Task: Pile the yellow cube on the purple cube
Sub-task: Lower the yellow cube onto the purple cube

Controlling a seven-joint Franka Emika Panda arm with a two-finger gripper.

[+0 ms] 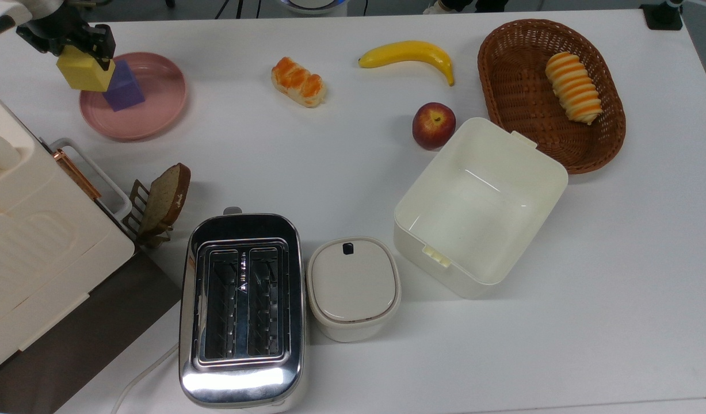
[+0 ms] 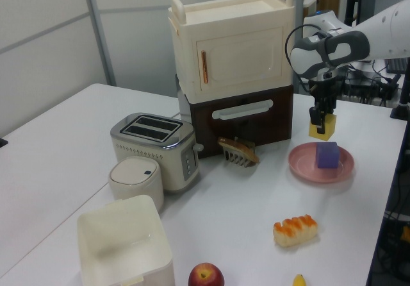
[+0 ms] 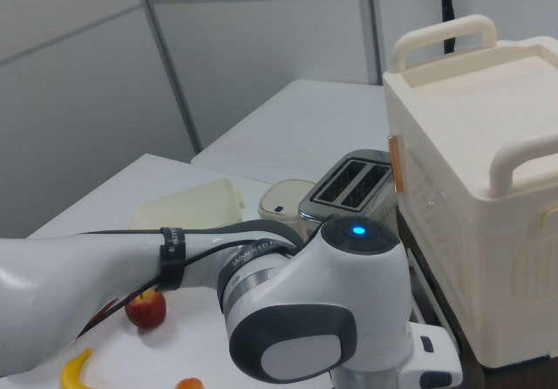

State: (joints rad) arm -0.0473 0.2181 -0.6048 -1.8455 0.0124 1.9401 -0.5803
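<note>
My claw (image 1: 88,47) is pinched on the yellow cube (image 1: 86,69), fingers against two opposite faces near its top, the block hanging clear of everything beneath. In the left view the claw (image 2: 318,117) carries the yellow cube (image 2: 322,127) above the far rim of the pink plate (image 2: 304,165), not over the target. The purple cube (image 1: 123,87) sits flat on the pink plate (image 1: 151,109); in the left view the purple cube (image 2: 327,154) stands lower than, and to the left view's right of, my load — the two are apart, not touching.

Handling assessment: the yellow cube appears rigid, matte and sharp-edged, probably light, since it hangs without visible sag or tilt in the grip. Flat opposite faces are the correct place to hold; the present hold looks sound. The matte surface should resist slipping. I judge the stacking face on the purple cube as level, though it looks turned at an angle to mine — worth squaring before release.

Count on the tabletop (image 1: 329,161):
- one yellow cube, one purple cube, one pink plate
- one banana (image 1: 409,54), one apple (image 1: 433,125)
- three bread pieces — one loose (image 1: 298,81), one (image 1: 573,87) in the basket (image 1: 502,75), one in the rack
- one toaster (image 1: 241,310)
</note>
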